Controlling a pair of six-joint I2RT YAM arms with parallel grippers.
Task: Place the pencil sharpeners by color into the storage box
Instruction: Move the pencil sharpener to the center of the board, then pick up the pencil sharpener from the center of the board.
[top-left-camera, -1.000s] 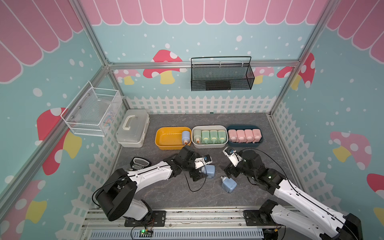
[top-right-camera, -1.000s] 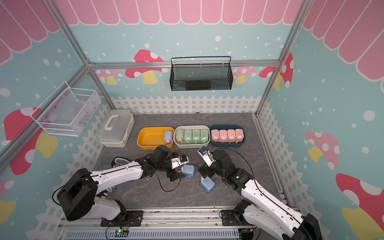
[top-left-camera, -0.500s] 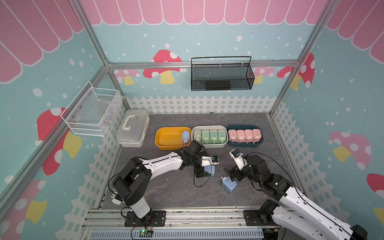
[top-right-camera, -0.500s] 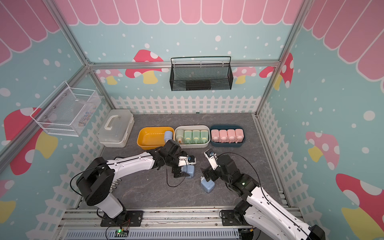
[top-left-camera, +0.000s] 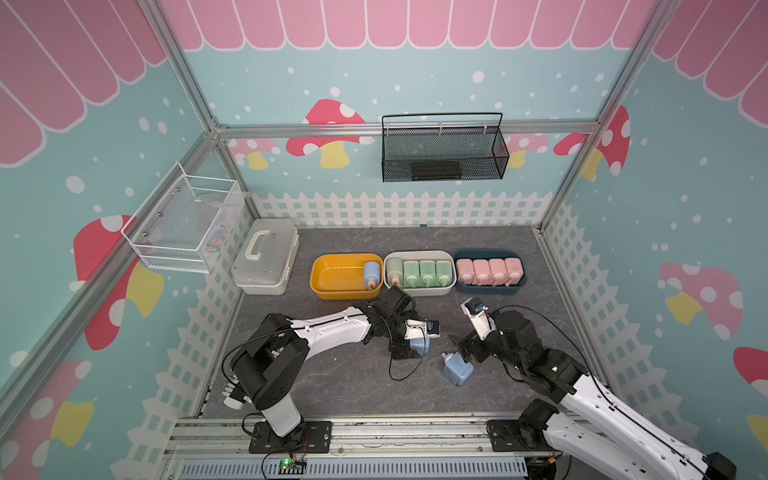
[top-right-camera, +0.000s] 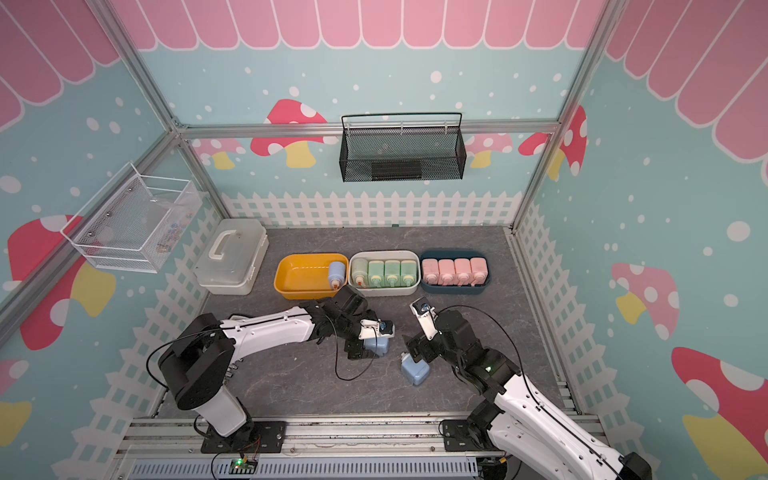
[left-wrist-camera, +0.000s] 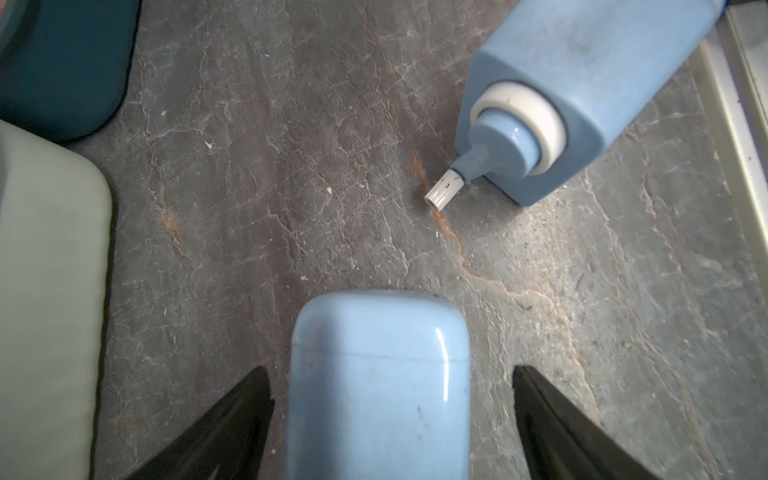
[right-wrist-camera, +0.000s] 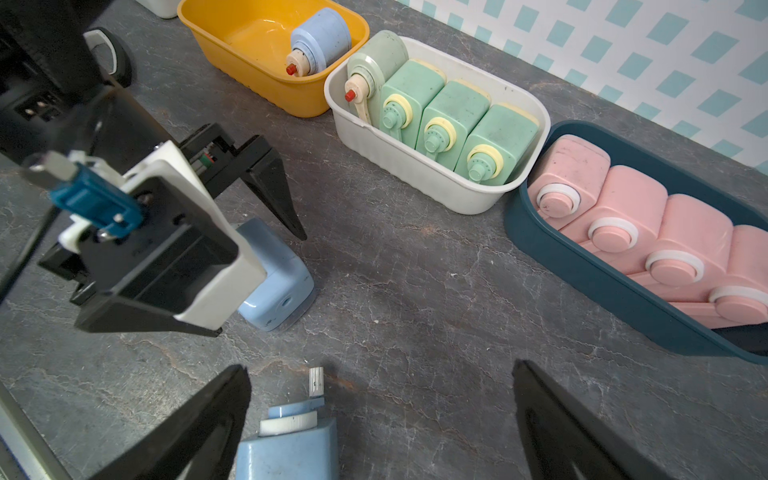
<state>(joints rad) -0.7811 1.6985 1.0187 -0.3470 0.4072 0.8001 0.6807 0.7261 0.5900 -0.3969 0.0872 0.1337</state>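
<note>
Two blue pencil sharpeners are on the floor. One (left-wrist-camera: 378, 386) stands between the fingers of my left gripper (left-wrist-camera: 389, 370), which is open with a gap on each side; both top views show this sharpener (top-left-camera: 420, 345) (top-right-camera: 378, 345). The other blue sharpener (right-wrist-camera: 291, 453) (top-left-camera: 457, 369) lies on its side, crank knob out, under my open right gripper (right-wrist-camera: 380, 365) and close to one finger. At the back, the yellow box (top-left-camera: 336, 276) holds one blue sharpener (top-left-camera: 372, 272). The white box (top-left-camera: 419, 289) holds several green sharpeners (top-left-camera: 427, 272), and the dark blue box (top-left-camera: 490, 289) holds several pink sharpeners (top-left-camera: 488, 270).
A white lidded case (top-left-camera: 266, 257) sits at the back left beside the yellow box. A white wire basket (top-left-camera: 183, 220) hangs on the left wall and a black mesh basket (top-left-camera: 444, 153) on the back wall. A picket fence rims the floor.
My left gripper slid rightward until its fingers stood either side of the standing blue sharpener, and they have narrowed a little. My right gripper stayed nearly in place, over the lying blue sharpener.
</note>
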